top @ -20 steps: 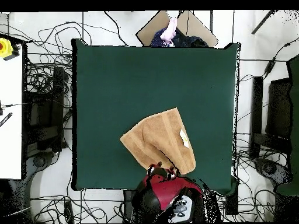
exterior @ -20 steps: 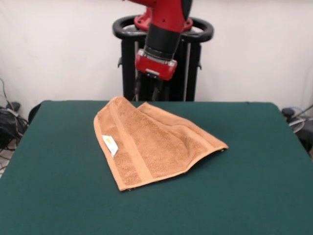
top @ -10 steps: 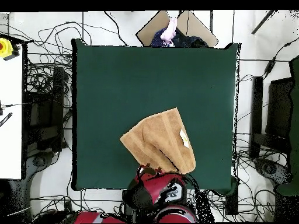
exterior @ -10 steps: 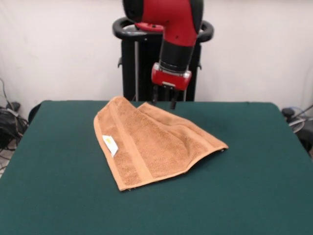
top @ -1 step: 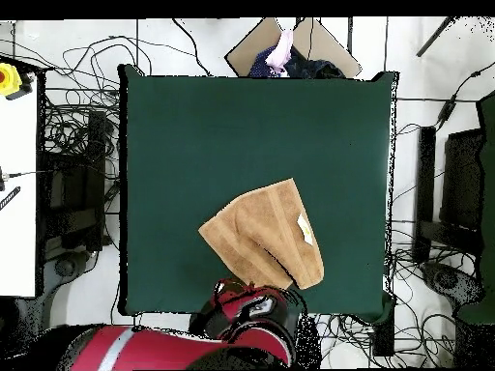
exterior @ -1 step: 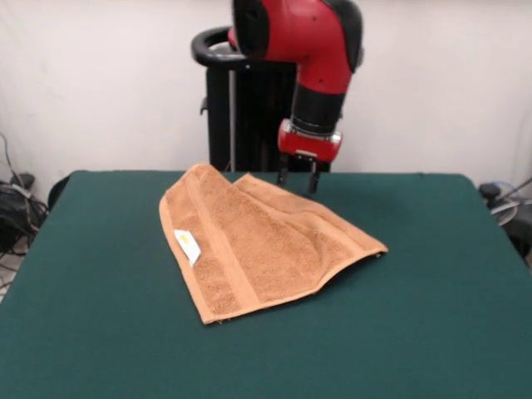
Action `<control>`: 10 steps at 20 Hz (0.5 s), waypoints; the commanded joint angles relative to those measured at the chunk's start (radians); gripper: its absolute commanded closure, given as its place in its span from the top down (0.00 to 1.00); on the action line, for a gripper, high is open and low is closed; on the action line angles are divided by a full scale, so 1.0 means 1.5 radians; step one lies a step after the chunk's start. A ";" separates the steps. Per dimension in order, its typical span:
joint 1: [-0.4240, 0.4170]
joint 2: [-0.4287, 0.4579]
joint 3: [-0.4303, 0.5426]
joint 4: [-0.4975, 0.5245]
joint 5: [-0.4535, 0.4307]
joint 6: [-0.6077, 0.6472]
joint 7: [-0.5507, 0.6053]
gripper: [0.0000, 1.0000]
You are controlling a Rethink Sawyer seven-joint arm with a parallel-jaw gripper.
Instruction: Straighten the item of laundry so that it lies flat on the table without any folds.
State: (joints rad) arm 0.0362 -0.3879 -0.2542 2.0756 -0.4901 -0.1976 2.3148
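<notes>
Front view: folded, nubby terry towel point(exterior @ -1 step: 262, 245) on felt-like table point(exterior @ -1 step: 432, 332)

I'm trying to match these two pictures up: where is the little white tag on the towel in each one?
Front view: the white tag lies on the towel, near its left edge.
Overhead view: the tag sits near the towel's right edge, since this view is turned half round.
Shared landmark: the woven band running beside the tag.
</notes>
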 commanded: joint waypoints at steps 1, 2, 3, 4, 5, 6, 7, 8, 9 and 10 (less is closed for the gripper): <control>0.029 0.044 -0.027 -0.067 0.073 -0.059 0.085 1.00; 0.026 0.025 -0.026 -0.060 0.071 -0.046 0.080 1.00; 0.022 0.006 -0.024 -0.054 0.068 -0.032 0.074 1.00; 0.016 -0.014 -0.021 -0.048 0.064 -0.016 0.069 1.00; 0.013 -0.032 -0.023 -0.045 0.059 -0.004 0.063 1.00; 0.008 -0.050 -0.020 -0.043 0.054 0.014 0.056 1.00; 0.012 -0.065 -0.029 -0.042 0.054 0.026 0.051 1.00; 0.010 -0.080 -0.031 -0.044 0.050 0.042 0.043 1.00; -0.003 -0.097 -0.022 -0.042 0.043 0.059 0.036 1.00; -0.016 -0.114 -0.011 -0.040 0.035 0.076 0.026 1.00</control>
State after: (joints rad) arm 0.0583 -0.4345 -0.2941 2.0812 -0.4642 -0.2293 2.3148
